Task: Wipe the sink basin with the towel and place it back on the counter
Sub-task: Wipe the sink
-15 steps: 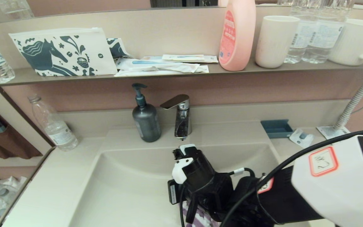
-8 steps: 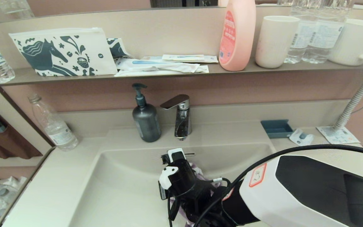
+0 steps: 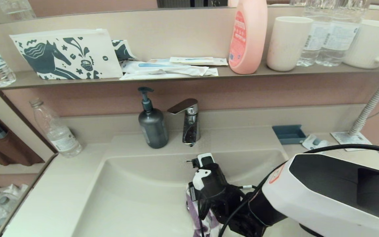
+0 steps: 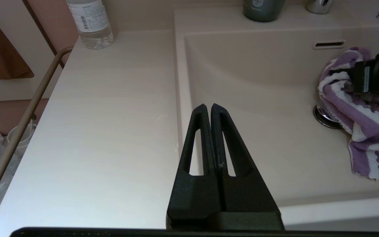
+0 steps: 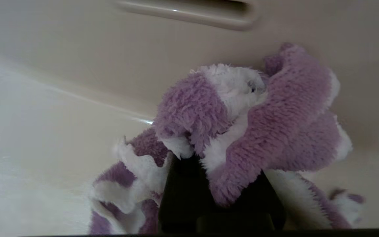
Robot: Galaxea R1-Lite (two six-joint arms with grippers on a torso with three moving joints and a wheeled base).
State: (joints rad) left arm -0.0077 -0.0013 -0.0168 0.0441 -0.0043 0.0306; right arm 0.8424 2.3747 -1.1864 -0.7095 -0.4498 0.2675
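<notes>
The purple and white striped towel (image 5: 258, 118) is bunched in my right gripper (image 5: 209, 161), which is shut on it with the cloth folded over the fingertips. It rests on the floor of the cream sink basin (image 3: 137, 191), near the back wall below the overflow slot (image 5: 189, 11). In the left wrist view the towel (image 4: 357, 112) lies partly over the chrome drain plug (image 4: 324, 118). From the head view only a strip of towel (image 3: 196, 214) shows under the right wrist. My left gripper (image 4: 208, 107) is shut and empty above the counter (image 4: 110, 115), at the basin's left rim.
A grey soap dispenser (image 3: 152, 126) and chrome faucet (image 3: 188, 120) stand behind the basin. A water bottle (image 3: 56, 133) is on the left counter, a blue tray (image 3: 289, 134) on the right. The shelf (image 3: 209, 77) above carries a horse-print pouch, a pink bottle and cups.
My right gripper swept the towel to the left across the basin floor, then back to the right. The left arm has stayed still.
</notes>
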